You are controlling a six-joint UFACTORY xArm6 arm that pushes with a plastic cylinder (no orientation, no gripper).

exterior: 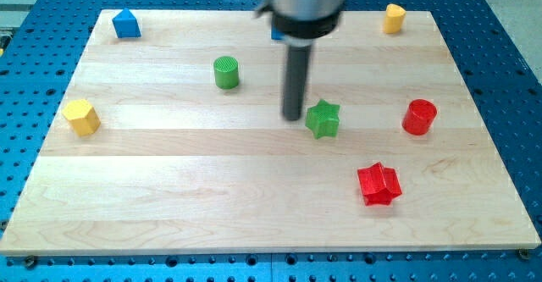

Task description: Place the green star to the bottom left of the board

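The green star lies on the wooden board right of the middle. My tip stands just to the star's left, close beside it or touching it; I cannot tell which. The rod rises from there to the arm's head at the view's top.
A green cylinder is up and left of the tip. A red cylinder and a red star lie to the right. A yellow block is at the left edge, a blue block top left, a yellow cylinder top right.
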